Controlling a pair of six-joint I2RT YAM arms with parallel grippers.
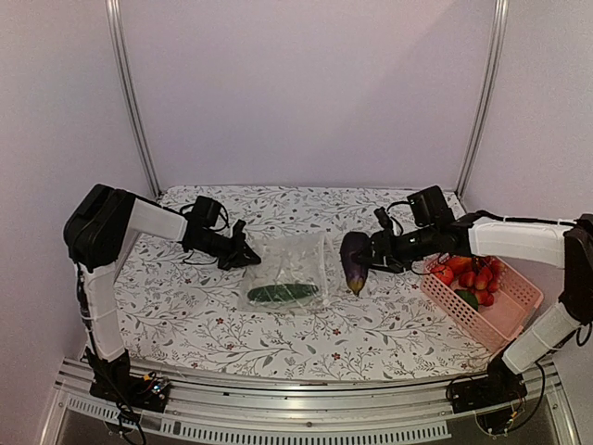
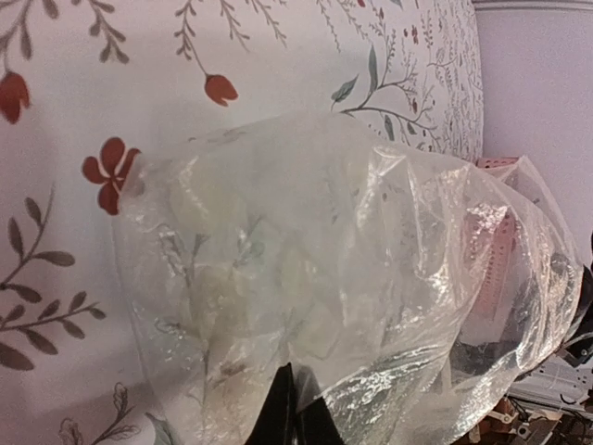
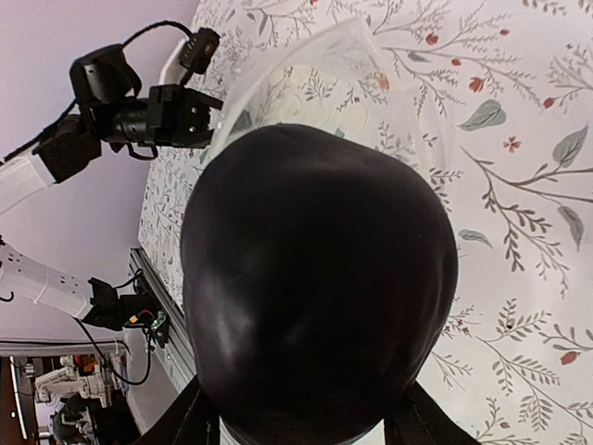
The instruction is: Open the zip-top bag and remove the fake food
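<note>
The clear zip-top bag (image 1: 289, 269) lies mid-table with a green cucumber (image 1: 283, 293) inside near its front edge. My left gripper (image 1: 246, 257) is shut on the bag's left edge; in the left wrist view the crinkly bag (image 2: 352, 278) fills the frame above my closed fingertips (image 2: 283, 408). My right gripper (image 1: 369, 255) is shut on a dark purple eggplant (image 1: 355, 260), held just right of the bag above the table. The eggplant (image 3: 315, 297) fills the right wrist view, with the bag (image 3: 343, 79) behind it.
A pink lattice basket (image 1: 486, 297) at the right holds red strawberries (image 1: 473, 275) and a green piece. The table has a floral cloth (image 1: 185, 315). Metal posts stand at the back corners, and a rail runs along the front edge.
</note>
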